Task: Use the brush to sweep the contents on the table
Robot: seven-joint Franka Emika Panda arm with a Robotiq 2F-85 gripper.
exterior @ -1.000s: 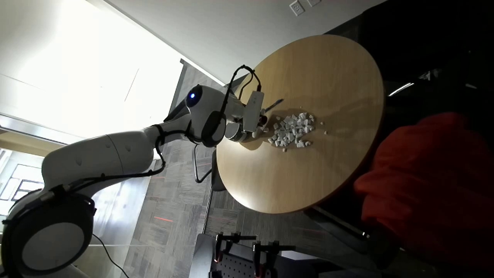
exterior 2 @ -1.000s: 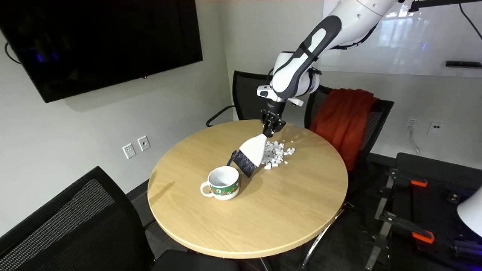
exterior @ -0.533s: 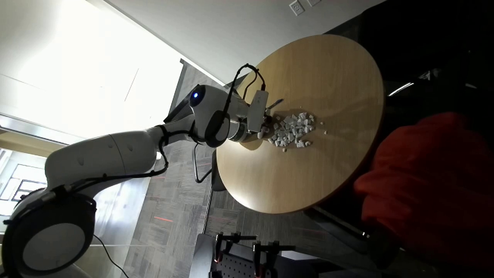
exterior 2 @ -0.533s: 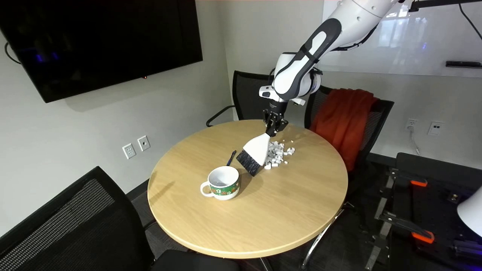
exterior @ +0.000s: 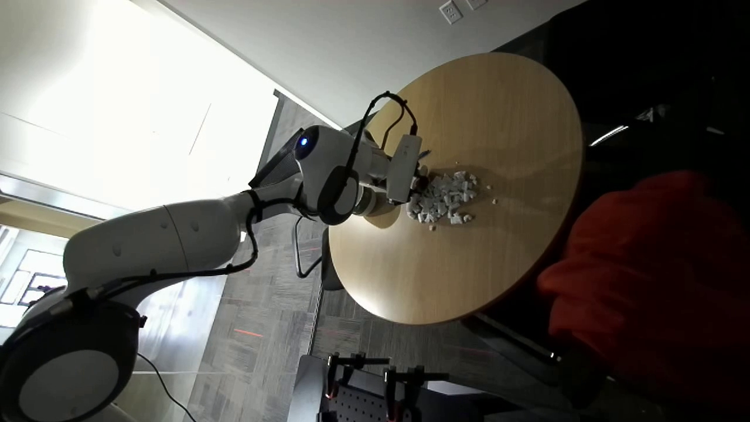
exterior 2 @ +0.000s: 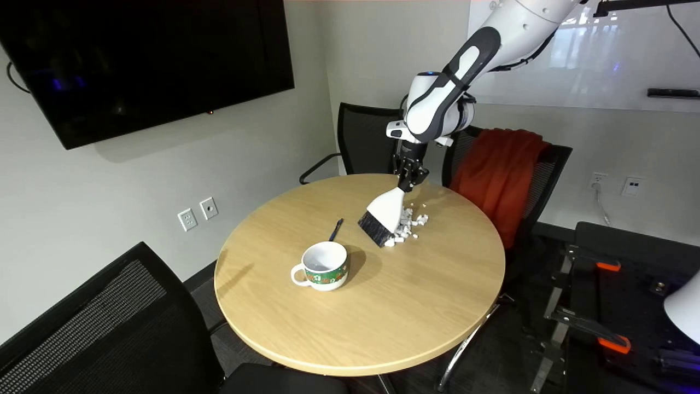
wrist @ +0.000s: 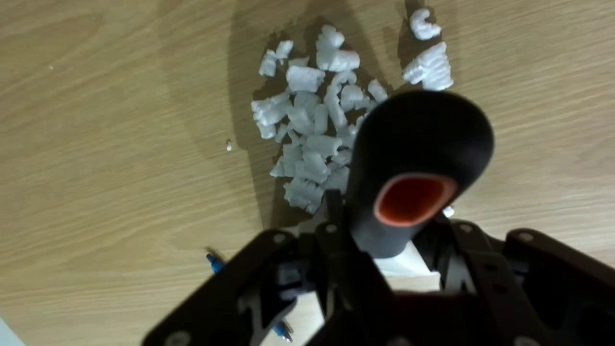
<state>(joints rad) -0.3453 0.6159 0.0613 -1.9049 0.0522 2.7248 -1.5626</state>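
The brush (exterior 2: 387,209) has a black handle, a white flared body and dark bristles. My gripper (exterior 2: 410,176) is shut on its handle, which shows large with a red-lined hole in the wrist view (wrist: 427,129). The brush hangs tilted, bristles down, at the mug-side edge of the contents. I cannot tell whether the bristles touch the table. The contents, a heap of white crumb-like bits (exterior 2: 407,223), also show in an exterior view (exterior: 448,196) and the wrist view (wrist: 307,129), partly hidden by brush and arm. The round tan table (exterior 2: 306,323) carries everything.
A white mug with a green band (exterior 2: 325,265) stands near the brush. A dark blue pen (exterior 2: 336,230) lies beside it and also shows in the wrist view (wrist: 215,263). Chairs surround the table, one with a red cloth (exterior 2: 500,180). A wall screen (exterior 2: 147,60) hangs behind.
My gripper and the brush have moved away from the mug and pen toward the white heap. The pen now shows fully beside the mug. The heap shows no clear shift.
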